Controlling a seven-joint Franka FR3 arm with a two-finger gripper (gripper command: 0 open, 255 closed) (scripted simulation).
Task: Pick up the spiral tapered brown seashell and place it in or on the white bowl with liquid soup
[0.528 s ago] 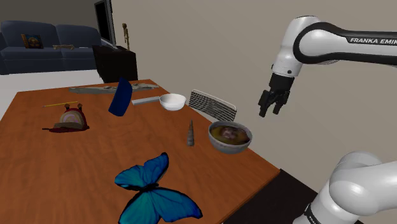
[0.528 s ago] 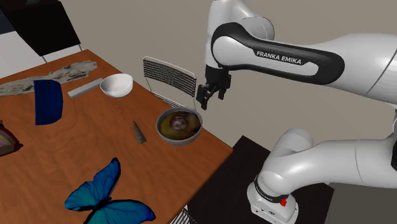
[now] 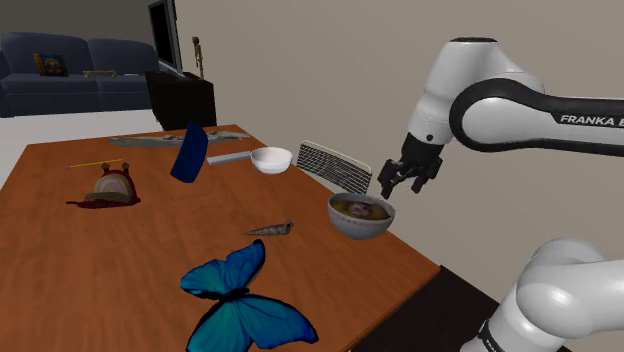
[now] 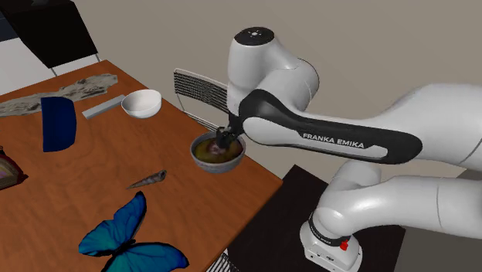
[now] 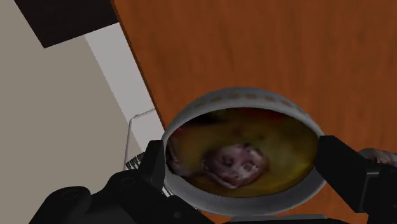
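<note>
The blue butterfly (image 3: 240,300) was met first on the wooden table (image 3: 60,250), its lower wings cut off by the shoulder view's bottom edge. Just beyond its upper wing the brown seashell (image 3: 270,229) was found lying on its side on the bare wood, touched by nothing. An empty plain white bowl (image 3: 270,165) was noted farther back.

To the right stood the soup bowl (image 3: 362,231), pale-rimmed and filled with brownish liquid. And there, right above it, the gripper (image 3: 398,188) was hung, well apart from the shell. In the wrist view its fingers (image 5: 154,167) were seen spread wide with nothing clasped, and the bowl lay below them.

Trouble could be expected on several counts. The bowl's rim might be clipped on the way across, since the hand was held low over it, and soup could be spilled. The shell, tapered and lying flat, might be rolled away or squeezed out of the grasp. The butterfly's wing might be nudged, so near was it. The empty bowl could be taken for the target.

The gripper was mostly hidden behind the arm (image 4: 324,139) in the second exterior view. The purplish lump (image 5: 235,162) in the soup could not be identified, and the shell's pointed end was hard to tell from its wide one.
</note>
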